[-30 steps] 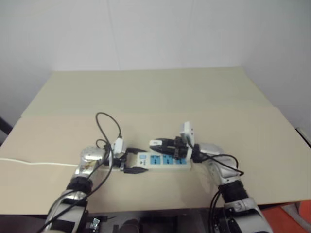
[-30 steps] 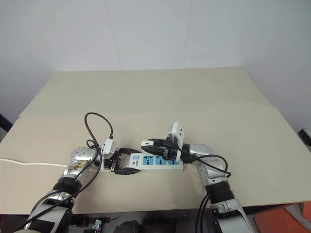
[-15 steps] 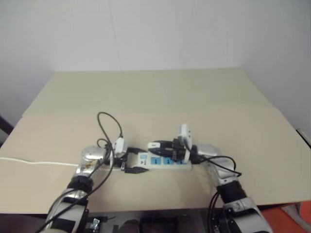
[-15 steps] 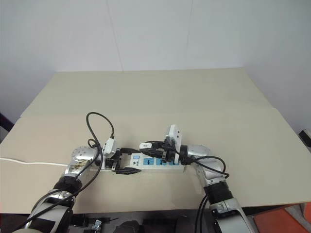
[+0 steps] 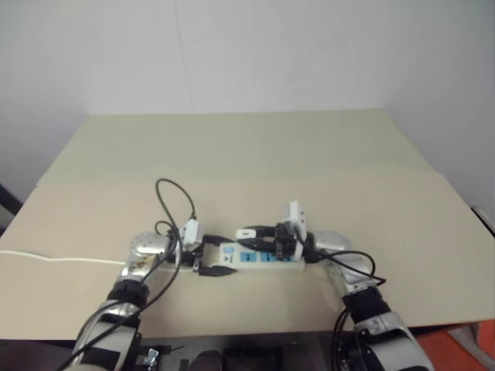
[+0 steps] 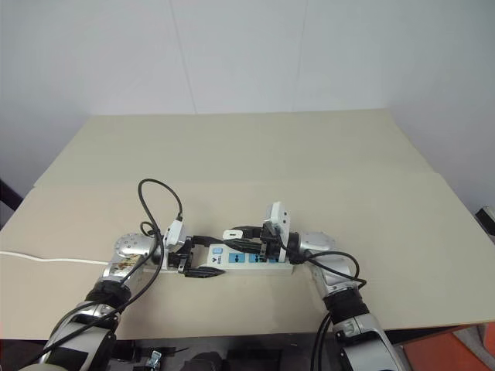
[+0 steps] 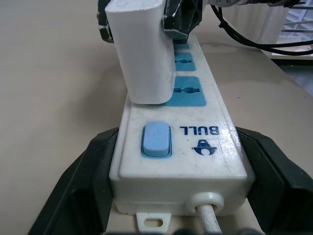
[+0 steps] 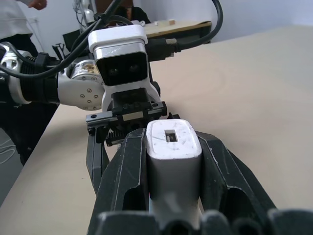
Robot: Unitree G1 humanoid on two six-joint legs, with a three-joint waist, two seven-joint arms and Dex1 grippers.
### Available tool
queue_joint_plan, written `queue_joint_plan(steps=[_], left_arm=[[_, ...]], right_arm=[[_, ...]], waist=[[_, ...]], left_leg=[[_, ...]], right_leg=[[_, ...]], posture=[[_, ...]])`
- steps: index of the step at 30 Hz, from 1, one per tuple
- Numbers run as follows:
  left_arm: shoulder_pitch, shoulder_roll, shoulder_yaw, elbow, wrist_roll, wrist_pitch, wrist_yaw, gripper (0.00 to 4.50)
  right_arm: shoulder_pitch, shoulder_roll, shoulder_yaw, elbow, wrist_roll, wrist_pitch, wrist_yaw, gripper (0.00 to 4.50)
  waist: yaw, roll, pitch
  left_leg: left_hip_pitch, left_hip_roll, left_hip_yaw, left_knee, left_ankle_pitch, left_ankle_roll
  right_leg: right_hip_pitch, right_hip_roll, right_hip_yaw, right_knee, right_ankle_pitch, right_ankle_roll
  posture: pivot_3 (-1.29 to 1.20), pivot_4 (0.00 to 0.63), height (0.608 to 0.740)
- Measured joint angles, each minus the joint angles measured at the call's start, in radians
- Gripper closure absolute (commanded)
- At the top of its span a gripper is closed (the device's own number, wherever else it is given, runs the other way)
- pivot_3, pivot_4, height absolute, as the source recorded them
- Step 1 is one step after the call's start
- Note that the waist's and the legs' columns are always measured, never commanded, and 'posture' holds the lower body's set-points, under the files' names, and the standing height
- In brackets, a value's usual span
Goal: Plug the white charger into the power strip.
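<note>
White charger (image 8: pixel 171 152) between right gripper (image 8: pixel 172 161) fingers

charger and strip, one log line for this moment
left claw: shut on power strip | right claw: shut on charger | charger over socket nearest switch, seating unclear

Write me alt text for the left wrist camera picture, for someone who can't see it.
A white cube-like charger, gripped from the side by the right claw, sits over the first blue socket of a long white power strip. The left claw's black fingers clamp the strip's cord end, on a tan table.
</note>
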Motion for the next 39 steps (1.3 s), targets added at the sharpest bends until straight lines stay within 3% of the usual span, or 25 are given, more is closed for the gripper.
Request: queue_joint_plan(steps=[20, 39], left_arm=[[0.002, 0.006, -0.001, -0.001, 0.006, 0.016, 0.008, 1.23], [0.003, 0.013, 0.0, -0.001, 0.015, 0.019, 0.016, 1.23]], right_arm=[[-0.038, 0.007, 0.036, 0.159, -0.026, -0.25, 0.055, 3.39], [-0.047, 0.009, 0.041, 0.162, -0.017, -0.152, 0.043, 3.39]], waist=[[-0.004, 0.0, -0.001], [-0.007, -0.002, -0.003]], left_leg=[[0.005, 0.0, -0.001, 0.0, 0.0, 0.0], [0.01, 0.002, -0.002, -0.001, 0.0, 0.0]], right_leg=[[0.002, 0.0, 0.002, -0.001, 0.0, 0.0], [0.007, 0.001, 0.003, -0.001, -0.001, 0.0]], posture=[[0.0, 0.15, 0.74], [0.0, 0.15, 0.74]])
